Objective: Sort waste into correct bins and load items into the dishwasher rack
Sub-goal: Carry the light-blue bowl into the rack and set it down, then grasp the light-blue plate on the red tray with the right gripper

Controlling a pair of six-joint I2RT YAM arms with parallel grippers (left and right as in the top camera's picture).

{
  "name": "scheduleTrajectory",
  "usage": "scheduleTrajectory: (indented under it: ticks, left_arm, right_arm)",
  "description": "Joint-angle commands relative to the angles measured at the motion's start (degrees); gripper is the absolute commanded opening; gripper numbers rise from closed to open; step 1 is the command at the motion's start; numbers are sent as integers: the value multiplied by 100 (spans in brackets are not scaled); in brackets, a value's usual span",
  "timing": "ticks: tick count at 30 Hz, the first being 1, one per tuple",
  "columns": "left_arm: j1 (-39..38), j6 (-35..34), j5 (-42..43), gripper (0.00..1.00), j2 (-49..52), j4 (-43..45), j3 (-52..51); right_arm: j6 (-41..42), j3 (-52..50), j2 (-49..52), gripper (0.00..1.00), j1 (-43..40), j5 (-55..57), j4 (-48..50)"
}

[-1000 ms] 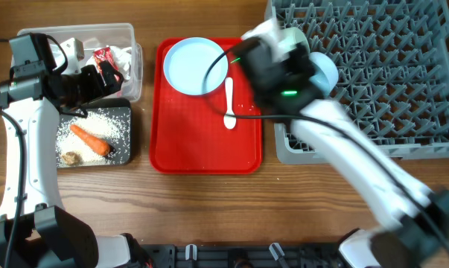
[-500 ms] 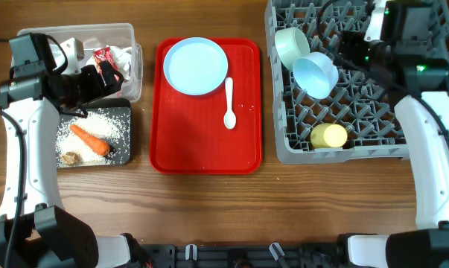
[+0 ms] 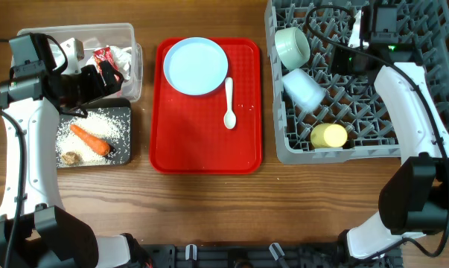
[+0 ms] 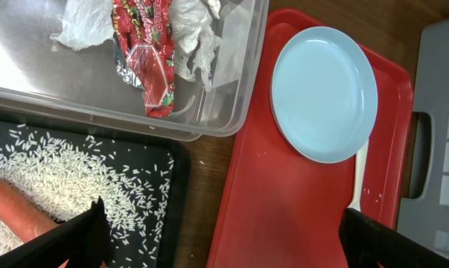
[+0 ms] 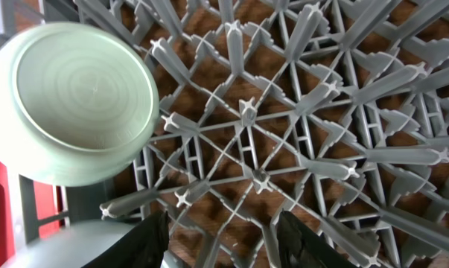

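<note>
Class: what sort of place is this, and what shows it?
Probably a mock dish-clearing station on a wooden table: a grey dishwasher rack, a red tray holding a plate, a clear tub holding a wrapper.

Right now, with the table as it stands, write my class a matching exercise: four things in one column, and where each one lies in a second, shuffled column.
Things
1. carrot
2. red-and-white wrapper
3. white spoon
4. yellow cup

Places
A. in the dishwasher rack
B. in the black tub
C. on the red tray
D. in the clear tub

Pairs: 1-B, 2-D, 3-C, 4-A
</note>
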Motion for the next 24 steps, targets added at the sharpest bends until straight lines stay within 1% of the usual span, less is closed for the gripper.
scheduleTrajectory:
  ticks: [1, 3, 5, 7, 11, 12, 13, 15, 19, 20, 21, 24]
  left_arm:
    - [33, 90, 90, 100, 15, 2, 79]
    - [33, 90, 90, 100, 15, 0, 79]
    - [33, 90, 90, 100, 15, 0, 79]
    - [33, 90, 90, 100, 15, 0, 79]
    - [33, 90, 90, 100, 15, 0, 79]
    - [33, 90, 90, 100, 15, 2, 79]
    - [33, 90, 90, 100, 15, 0, 79]
    - [33, 87, 90, 100, 15, 0, 79]
    - [33, 90, 90, 100, 15, 0, 79]
    - [33, 87, 90, 100, 15, 0, 79]
    - [33, 90, 90, 100, 15, 0, 79]
    - [33, 90, 90, 100, 15, 0, 79]
  right_arm:
    - [90, 17, 7, 49, -31, -105, -72]
    - [72, 20, -17, 46, -31, -254, -170]
    - [50, 24, -118, 46, -15, -474, -256]
    - [-227, 48, -326, 47, 76, -772, -254]
    - [-304, 295, -820, 60, 533, -935, -321]
    - [-302, 382, -953, 65, 787, -988, -343]
    - [-221, 452, -1023, 68, 1045, -1016, -341]
    - [-160, 614, -1012, 68, 1639, -990, -328]
    - [461, 861, -785, 69, 2520, -597, 4]
    - [592, 964, -634, 68, 2660, -603, 136]
    - [686, 1049, -450, 64, 2763, -601, 291]
    - [914, 1075, 177, 63, 2938, -623, 804]
